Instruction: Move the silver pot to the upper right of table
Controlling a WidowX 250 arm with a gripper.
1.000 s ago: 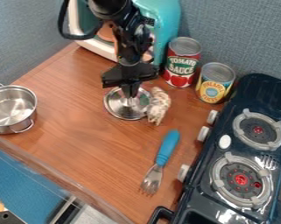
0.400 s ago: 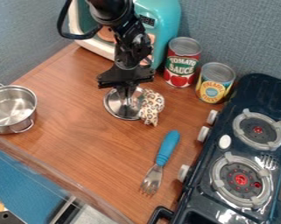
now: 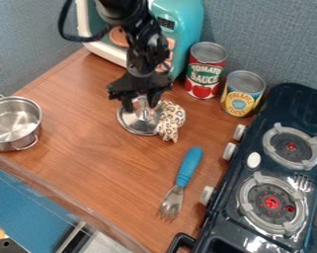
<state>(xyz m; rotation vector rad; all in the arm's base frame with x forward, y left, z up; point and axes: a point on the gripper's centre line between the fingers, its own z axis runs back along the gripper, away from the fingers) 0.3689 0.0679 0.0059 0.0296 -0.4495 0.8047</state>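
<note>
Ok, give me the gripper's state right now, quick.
Gripper: open, fingers spread apart over the silver lid, holding nothing.

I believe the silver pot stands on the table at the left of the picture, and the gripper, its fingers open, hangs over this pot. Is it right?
Not over the pot: the camera view shows the gripper, its fingers open, over the lid. The silver pot does stand on the table at the left.
</note>
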